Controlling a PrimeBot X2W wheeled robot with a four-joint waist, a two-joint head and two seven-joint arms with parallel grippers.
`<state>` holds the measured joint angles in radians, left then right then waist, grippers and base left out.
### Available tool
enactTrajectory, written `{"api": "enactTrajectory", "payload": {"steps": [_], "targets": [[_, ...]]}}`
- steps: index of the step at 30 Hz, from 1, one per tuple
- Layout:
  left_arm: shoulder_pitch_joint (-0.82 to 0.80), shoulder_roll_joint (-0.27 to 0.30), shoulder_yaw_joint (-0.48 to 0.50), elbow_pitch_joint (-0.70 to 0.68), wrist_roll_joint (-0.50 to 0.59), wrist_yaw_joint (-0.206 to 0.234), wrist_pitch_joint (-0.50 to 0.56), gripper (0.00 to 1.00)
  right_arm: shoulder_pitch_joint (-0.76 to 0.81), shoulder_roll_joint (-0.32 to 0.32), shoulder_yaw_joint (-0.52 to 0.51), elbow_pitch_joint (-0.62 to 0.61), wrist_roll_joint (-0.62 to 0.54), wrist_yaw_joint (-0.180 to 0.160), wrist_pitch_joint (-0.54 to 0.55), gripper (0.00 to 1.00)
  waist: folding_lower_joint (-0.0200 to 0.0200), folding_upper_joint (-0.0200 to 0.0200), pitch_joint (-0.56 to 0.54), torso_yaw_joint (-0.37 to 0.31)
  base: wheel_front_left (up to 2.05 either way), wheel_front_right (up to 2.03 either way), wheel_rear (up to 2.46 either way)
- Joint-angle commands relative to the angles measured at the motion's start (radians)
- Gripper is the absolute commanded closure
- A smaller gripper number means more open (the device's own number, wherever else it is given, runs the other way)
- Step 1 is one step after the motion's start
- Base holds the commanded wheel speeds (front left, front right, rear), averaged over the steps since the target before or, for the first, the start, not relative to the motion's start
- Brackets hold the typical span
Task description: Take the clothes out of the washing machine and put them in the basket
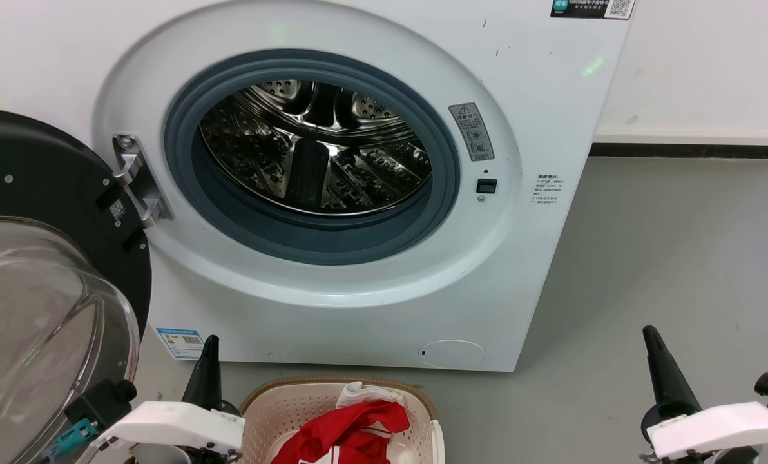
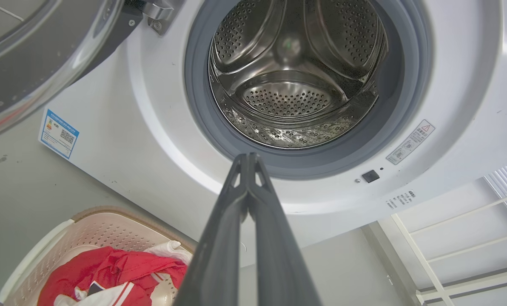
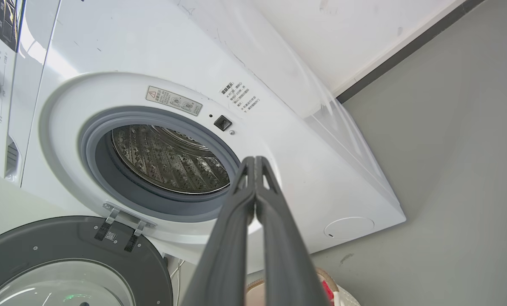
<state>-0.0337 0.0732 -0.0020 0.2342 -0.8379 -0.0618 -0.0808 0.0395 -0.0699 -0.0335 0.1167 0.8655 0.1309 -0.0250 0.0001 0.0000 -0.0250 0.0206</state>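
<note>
In the head view the left gripper (image 1: 209, 361) is pointing up at the lower left and the right gripper (image 1: 660, 364) at the lower right. They are well apart, and each is showing there as one dark cone. The wrist views are telling more: the left gripper (image 2: 247, 160) is keeping its jaws closed with the tips touching, and the right gripper (image 3: 256, 162) is doing the same. Both are hanging in the air short of the washer (image 1: 358, 309).

Between them, closer to the left one, the basket (image 1: 274, 406) is sitting on the floor (image 1: 667, 258) just before the washer. The clothes (image 1: 352, 428) are lying in it as a red heap with white stripes, a whitish piece (image 1: 366, 392) poking up at the far side. The left wrist view is showing the basket (image 2: 104, 229) and clothes (image 2: 113, 265) from beside. The right wrist view is catching a sliver of the basket (image 3: 331, 278) past its fingers.

Farther on, the door (image 1: 36, 290) is standing wide open at the left, its glass bulging out near the left gripper. The drum (image 1: 319, 148) is gleaming inside the grey seal (image 1: 229, 212). The left wrist view is looking straight into the drum (image 2: 287, 85), perforated back and paddles showing. The right wrist view is seeing the drum (image 3: 168, 159) aslant and is also taking in the control panel (image 3: 7, 63). A white rack (image 2: 449, 242) is showing at the lower right of the left wrist view. In the head view the wall (image 1: 700, 64) is rising behind.
</note>
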Motion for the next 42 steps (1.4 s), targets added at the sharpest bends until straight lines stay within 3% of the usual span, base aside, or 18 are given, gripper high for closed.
{"api": "enactTrajectory", "payload": {"steps": [1, 42], "targets": [[-0.032, -0.001, 0.009, -0.009, -0.041, -0.008, 0.01, 1.0, -0.031, -0.008, -0.004, -0.002, 0.045, 0.0, 0.006, 1.0, 0.0, 0.0, 0.001, -0.001, 0.0, 0.0, 0.0], [-0.064, -0.014, 0.076, 0.003, -0.49, -0.047, 0.124, 1.0, -0.106, -0.009, -0.029, 0.077, 0.494, 0.0, 0.07, 1.0, 0.0, 0.0, 0.015, -0.011, 0.0, 0.0, 0.0]]}}
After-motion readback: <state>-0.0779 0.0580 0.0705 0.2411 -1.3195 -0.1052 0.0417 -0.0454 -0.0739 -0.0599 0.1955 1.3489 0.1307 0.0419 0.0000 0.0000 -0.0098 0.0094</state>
